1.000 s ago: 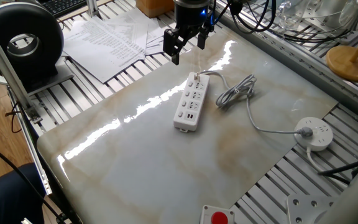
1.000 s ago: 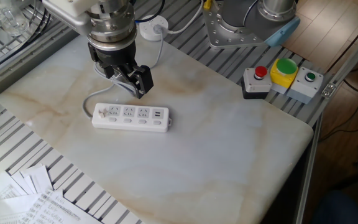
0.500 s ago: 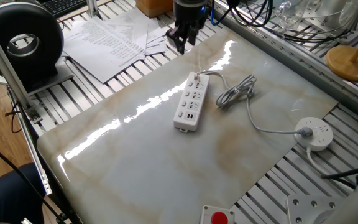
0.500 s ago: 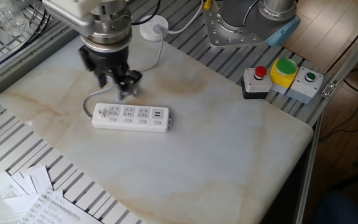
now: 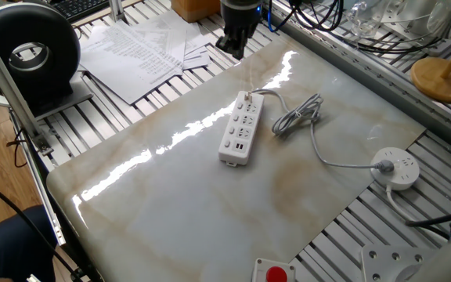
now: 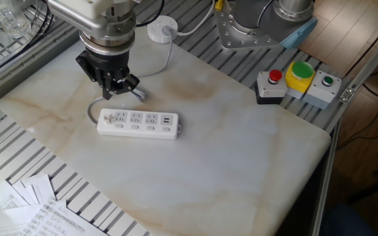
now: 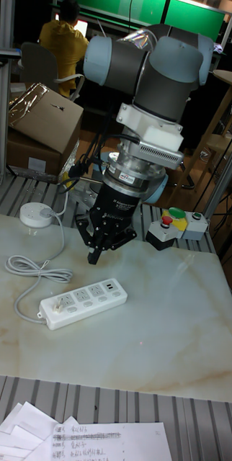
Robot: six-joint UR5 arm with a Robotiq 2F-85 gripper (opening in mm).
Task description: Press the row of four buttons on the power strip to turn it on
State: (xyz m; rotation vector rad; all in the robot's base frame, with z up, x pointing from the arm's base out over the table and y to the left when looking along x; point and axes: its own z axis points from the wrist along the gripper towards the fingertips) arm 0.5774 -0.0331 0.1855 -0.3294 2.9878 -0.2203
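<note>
The power strip [image 5: 239, 129] [image 6: 138, 123] [image 7: 83, 301] is a long white bar lying flat on the marble tabletop, with dark USB ports at one end. The row of four buttons [image 6: 142, 129] [image 7: 87, 309] runs along one long edge of it. The white cable [image 5: 297, 117] [image 7: 35, 272] lies coiled beside the strip. My gripper [image 5: 233, 44] [image 6: 114, 84] [image 7: 98, 253] hangs above the table, beyond the strip's cable end. It touches nothing. Its fingertips are closed together.
A round white socket puck [image 5: 396, 168] [image 6: 161, 27] [image 7: 35, 215] sits at the table's edge. A box with red and green buttons [image 6: 300, 80] [image 7: 175, 225] stands at one corner. Loose papers [image 5: 143, 51], a black fan [image 5: 30, 51] and a wooden stand [image 5: 445, 78] lie off the marble.
The gripper has turned about its own axis and shifted sideways toward the strip's cable end, slightly farther from the strip. The strip and cable have not moved.
</note>
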